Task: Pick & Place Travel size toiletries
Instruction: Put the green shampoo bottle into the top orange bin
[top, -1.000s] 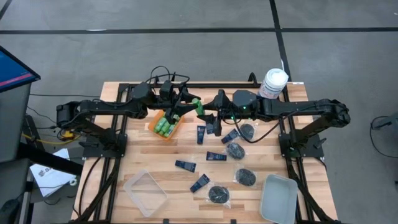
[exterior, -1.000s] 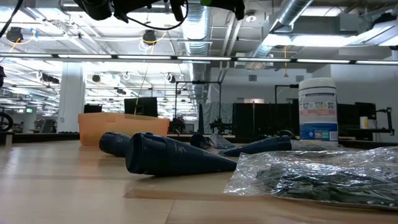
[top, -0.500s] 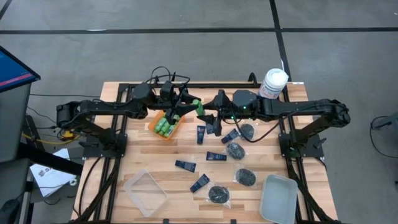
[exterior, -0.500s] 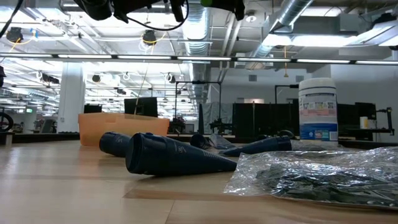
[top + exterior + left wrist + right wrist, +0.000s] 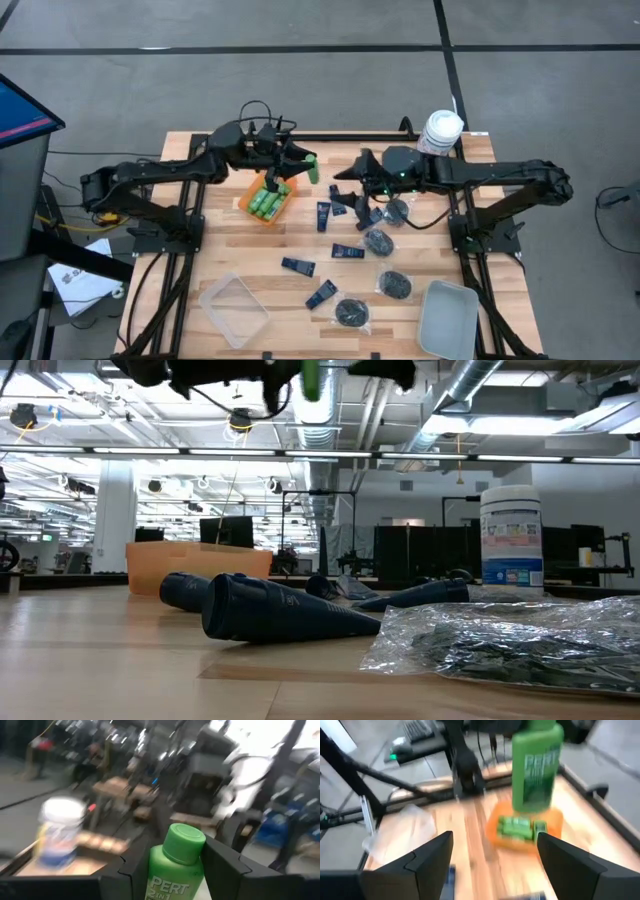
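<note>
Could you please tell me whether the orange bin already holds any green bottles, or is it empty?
Not empty: in the high view the orange bin holds several green bottles lying side by side.

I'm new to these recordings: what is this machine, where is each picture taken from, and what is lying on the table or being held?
Two dark robot arms work at a wooden table. One picture looks straight down from above, one looks level across the tabletop, and two come from cameras on the arms' wrists. The left gripper is shut on a small green bottle, held high over the table, to the right of an orange bin that already holds more green bottles. The right gripper is open and empty, facing that bottle from close by. On the table lie dark navy tubes, black round pieces in clear packets, a clear tray, a grey tray and a large white canister.
</note>
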`<state>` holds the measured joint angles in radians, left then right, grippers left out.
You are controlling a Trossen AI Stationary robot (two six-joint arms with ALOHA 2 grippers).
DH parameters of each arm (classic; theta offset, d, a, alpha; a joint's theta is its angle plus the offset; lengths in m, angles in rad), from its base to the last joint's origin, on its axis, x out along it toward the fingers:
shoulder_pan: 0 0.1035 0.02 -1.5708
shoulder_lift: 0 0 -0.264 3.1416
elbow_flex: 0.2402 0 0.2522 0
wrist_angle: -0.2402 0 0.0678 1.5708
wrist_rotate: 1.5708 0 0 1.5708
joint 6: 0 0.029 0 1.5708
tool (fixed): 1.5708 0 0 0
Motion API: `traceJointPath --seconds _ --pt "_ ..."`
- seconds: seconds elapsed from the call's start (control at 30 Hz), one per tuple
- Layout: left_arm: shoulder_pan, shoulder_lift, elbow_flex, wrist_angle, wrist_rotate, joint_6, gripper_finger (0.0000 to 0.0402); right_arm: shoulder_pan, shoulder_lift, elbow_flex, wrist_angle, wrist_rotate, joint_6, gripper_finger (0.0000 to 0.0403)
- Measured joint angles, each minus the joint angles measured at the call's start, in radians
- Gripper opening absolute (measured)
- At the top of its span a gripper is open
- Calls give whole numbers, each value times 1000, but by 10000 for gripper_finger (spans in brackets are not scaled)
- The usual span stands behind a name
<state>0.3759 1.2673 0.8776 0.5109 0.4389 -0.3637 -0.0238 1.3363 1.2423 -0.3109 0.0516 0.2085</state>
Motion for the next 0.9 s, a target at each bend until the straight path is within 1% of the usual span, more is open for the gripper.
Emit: traceJointPath --seconds 0.07,0.13,0.27,0.37,0.43,0.53,0.77,0.9 --pt "20 -53 0 -161 -39 51 143 1 -17 0 -47 1 17 282" --pt "36 -103 0 -322 -103 106 143 5 -35 0 -94 2 28 282" --pt "43 -162 0 -631 -303 175 143 4 -47 0 -135 2 35 282" --pt "43 -166 -2 -763 -426 180 145 4 -47 0 -135 2 46 282" --pt "43 -156 -22 -787 -482 172 146 4 -41 0 -133 4 47 282" --pt "43 -130 -61 -795 -528 114 147 4 -35 -1 -141 5 47 282" --pt "39 -47 -113 -801 -552 95 148 5 -17 0 -153 1 55 282" --pt "39 13 -114 -797 -603 93 149 4 -13 -1 -159 0 55 282"
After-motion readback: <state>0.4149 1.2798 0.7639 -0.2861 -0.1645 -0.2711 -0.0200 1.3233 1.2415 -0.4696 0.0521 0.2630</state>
